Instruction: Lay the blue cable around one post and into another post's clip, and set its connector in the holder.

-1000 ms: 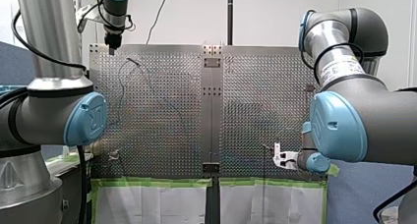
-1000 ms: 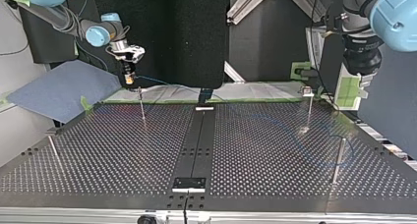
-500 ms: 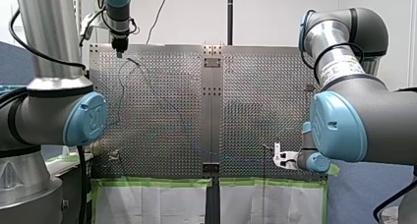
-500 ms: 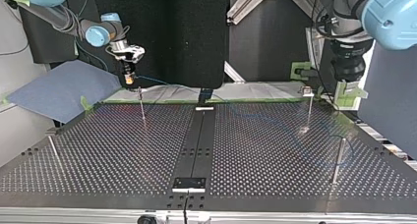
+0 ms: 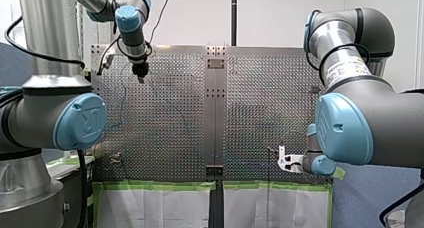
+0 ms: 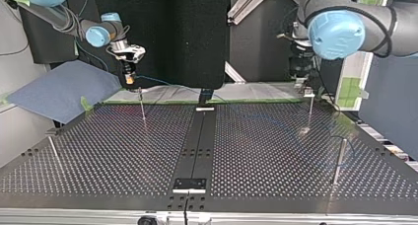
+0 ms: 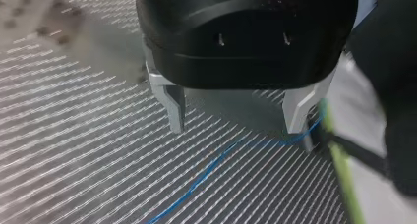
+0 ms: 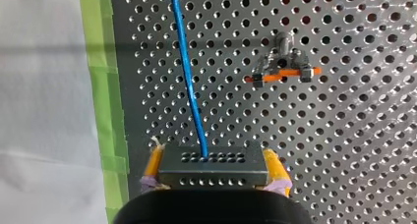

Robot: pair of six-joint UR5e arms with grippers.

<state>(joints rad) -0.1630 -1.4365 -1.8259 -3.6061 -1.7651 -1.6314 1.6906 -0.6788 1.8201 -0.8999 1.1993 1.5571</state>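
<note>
My right gripper [image 8: 213,161], with yellow pads, is shut on the grey perforated connector [image 8: 214,174]. The blue cable [image 8: 187,76] runs out of the connector ahead of it over the plate. A post clip with an orange bar [image 8: 282,70] stands ahead and to one side. In the top view this gripper [image 6: 129,79] hangs above a thin post [image 6: 142,106] at the far left. My left gripper [image 7: 238,121] stands open just above the plate, with the cable [image 7: 216,160] lying under it. It [image 6: 301,78] hovers by the far right post [image 6: 309,109].
Green tape [image 8: 101,86] and white sheeting edge the perforated plate [image 6: 256,151]. More posts stand at the top view's right [image 6: 338,158] and left [image 6: 53,148]. A black holder block [image 6: 189,184] sits on the centre strip near the camera.
My left arm has swung from the plate's far corner inward, ending near the far right post in the top view. My right arm has stayed put with the connector.
</note>
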